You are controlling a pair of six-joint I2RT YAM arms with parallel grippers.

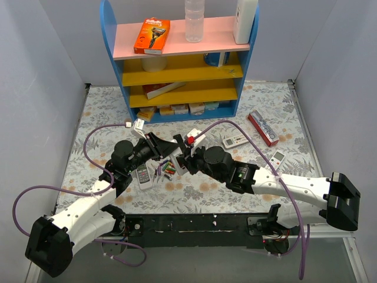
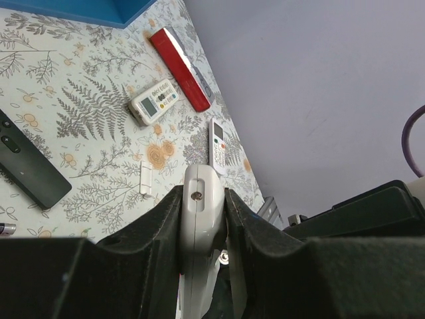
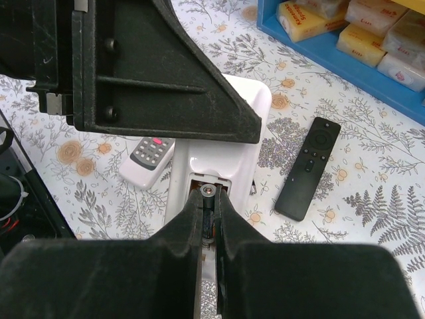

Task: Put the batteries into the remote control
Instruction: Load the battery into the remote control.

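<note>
Between the two arms, well above the table (image 1: 106, 112), we see a white remote (image 3: 222, 159) held back-side out, its smooth plastic shell clamped between the black fingers of the left tool (image 2: 202, 199). Its battery bay lies open, and a cell (image 3: 208, 191) with a silver end cap sits at the mouth of it, at the tips of the closed right tool (image 3: 210, 207); we cannot tell how far in the cell is seated. More batteries (image 1: 168, 170), red and green among them, lie loose in a small cluster on the table below the tools. A slim, matte black remote (image 3: 307, 169) lies flat just beside, touched by nothing, and a short grey-white remote (image 3: 147, 156) with rows of buttons rests near the left arm.

Further right we find a white remote with a display (image 2: 154, 102), a long red box (image 2: 180, 68) and a small white keypad remote (image 2: 217, 143).

At the back stands a shelf unit (image 1: 108, 35) with blue sides. Its pink top board carries an orange razor pack (image 1: 152, 35), a clear bottle (image 1: 194, 20) and a white container (image 1: 245, 20); the blue bottom tray holds yellow and white packets (image 1: 177, 109).

A cloth printed with ferns and flowers covers the table, and plain pale grey panels wall it in on three sides
</note>
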